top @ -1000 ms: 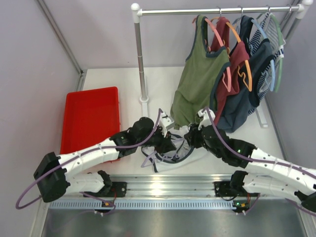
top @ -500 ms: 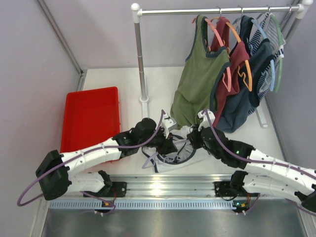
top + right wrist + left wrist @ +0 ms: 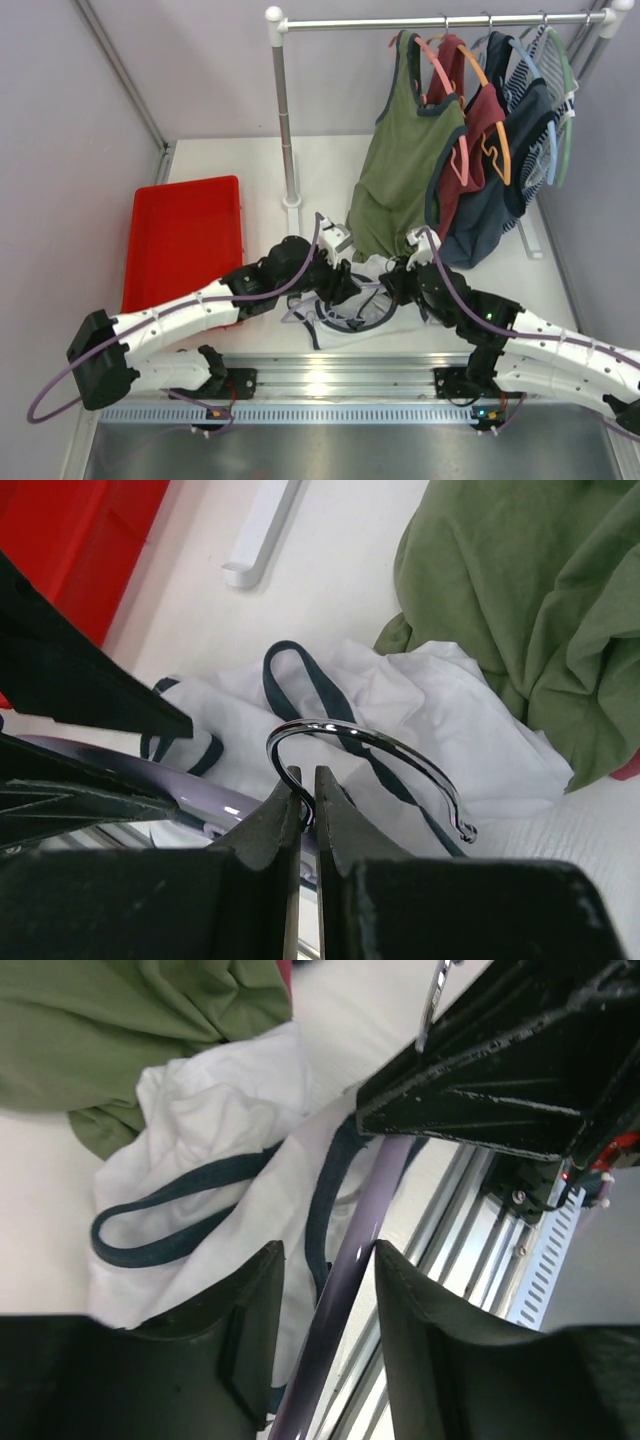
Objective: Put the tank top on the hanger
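Observation:
The white tank top (image 3: pixel 398 322) with navy trim lies crumpled on the table between both grippers; it also shows in the wrist views as the tank top (image 3: pixel 200 1130) and tank top (image 3: pixel 450 720). The lavender hanger (image 3: pixel 375 1200) lies over it. My left gripper (image 3: pixel 340 285) (image 3: pixel 328 1252) is open, and the hanger's arm runs between its fingers, close against the right one. My right gripper (image 3: pixel 393 285) (image 3: pixel 307 780) is shut on the hanger's metal hook (image 3: pixel 360 738). The hanger's purple arm (image 3: pixel 170 765) stretches off to the left.
A red tray (image 3: pixel 180 250) sits at the left. The rack's upright pole (image 3: pixel 285 110) stands behind. An olive-green top (image 3: pixel 400 170), a maroon top (image 3: pixel 485 130) and other garments hang at the right, the olive hem touching the table. An aluminium rail (image 3: pixel 330 375) runs along the front.
My left gripper has shifted slightly toward the back with the hanger. The tank top has bunched a little differently under the grippers.

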Robot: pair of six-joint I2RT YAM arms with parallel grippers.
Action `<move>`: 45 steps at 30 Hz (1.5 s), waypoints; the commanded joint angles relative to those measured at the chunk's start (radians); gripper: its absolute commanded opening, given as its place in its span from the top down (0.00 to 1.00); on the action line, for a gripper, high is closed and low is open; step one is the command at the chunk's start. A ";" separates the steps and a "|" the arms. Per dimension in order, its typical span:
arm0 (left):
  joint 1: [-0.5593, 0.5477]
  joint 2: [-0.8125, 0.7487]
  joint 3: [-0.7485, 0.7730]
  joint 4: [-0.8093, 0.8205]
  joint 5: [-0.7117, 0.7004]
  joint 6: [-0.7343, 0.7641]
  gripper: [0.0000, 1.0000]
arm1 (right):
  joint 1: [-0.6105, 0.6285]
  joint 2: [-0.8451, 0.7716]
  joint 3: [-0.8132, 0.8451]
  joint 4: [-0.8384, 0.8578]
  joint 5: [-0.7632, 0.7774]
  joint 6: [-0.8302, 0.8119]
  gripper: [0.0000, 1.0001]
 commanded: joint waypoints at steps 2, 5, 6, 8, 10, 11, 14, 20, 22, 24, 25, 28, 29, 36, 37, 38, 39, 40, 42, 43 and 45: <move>0.001 -0.070 0.067 -0.045 -0.157 -0.026 0.50 | 0.017 -0.039 -0.008 0.049 -0.029 -0.018 1.00; 0.001 -0.102 0.062 -0.091 -0.196 -0.035 0.46 | 0.017 -0.044 -0.015 0.055 -0.038 -0.024 1.00; 0.003 -0.111 0.064 -0.108 -0.204 -0.046 0.44 | 0.017 -0.044 -0.017 0.058 -0.043 -0.027 1.00; 0.003 -0.133 0.061 -0.137 -0.270 -0.053 0.43 | 0.017 -0.050 -0.021 0.066 -0.054 -0.032 1.00; 0.004 -0.160 0.055 -0.180 -0.319 -0.067 0.41 | 0.017 -0.057 -0.031 0.072 -0.064 -0.037 1.00; 0.010 -0.168 0.052 -0.199 -0.325 -0.075 0.41 | 0.017 -0.061 -0.031 0.072 -0.064 -0.037 1.00; 0.017 -0.185 0.062 -0.275 -0.328 -0.096 0.41 | 0.017 -0.065 -0.034 0.063 -0.066 -0.040 1.00; 0.018 -0.197 0.067 -0.449 -0.278 -0.121 0.44 | 0.017 -0.081 -0.031 0.050 -0.057 -0.037 1.00; 0.018 -0.184 0.061 -0.469 -0.263 -0.126 0.44 | 0.017 -0.082 -0.026 0.046 -0.052 -0.035 1.00; 0.018 -0.164 0.056 -0.487 -0.249 -0.126 0.44 | 0.017 -0.084 -0.026 0.044 -0.051 -0.034 1.00; 0.018 -0.138 0.056 -0.493 -0.246 -0.127 0.44 | 0.017 -0.084 -0.026 0.044 -0.047 -0.034 1.00; 0.018 -0.101 0.056 -0.483 -0.246 -0.130 0.44 | 0.017 -0.084 -0.025 0.041 -0.046 -0.032 1.00; 0.018 -0.095 0.050 -0.472 -0.246 -0.129 0.44 | 0.017 -0.084 -0.023 0.041 -0.044 -0.031 1.00; 0.018 -0.009 0.052 -0.407 -0.253 -0.112 0.44 | 0.017 -0.094 -0.015 0.021 -0.031 -0.032 1.00; 0.018 0.008 0.055 -0.398 -0.256 -0.110 0.44 | 0.017 -0.093 -0.014 0.023 -0.031 -0.031 1.00; 0.018 0.013 0.055 -0.392 -0.265 -0.109 0.44 | 0.017 -0.094 -0.014 0.020 -0.031 -0.031 1.00; 0.020 0.021 0.055 -0.386 -0.267 -0.106 0.44 | 0.017 -0.096 -0.014 0.020 -0.031 -0.032 1.00; 0.020 0.034 0.058 -0.380 -0.267 -0.104 0.44 | 0.017 -0.096 -0.014 0.021 -0.028 -0.031 1.00; 0.023 0.047 0.062 -0.372 -0.260 -0.101 0.47 | 0.017 -0.093 -0.012 0.017 -0.028 -0.032 1.00; 0.026 0.059 0.065 -0.367 -0.256 -0.100 0.49 | 0.017 -0.093 -0.011 0.015 -0.024 -0.032 1.00; 0.032 0.070 0.070 -0.367 -0.259 -0.101 0.58 | 0.017 -0.093 -0.006 0.009 -0.015 -0.029 1.00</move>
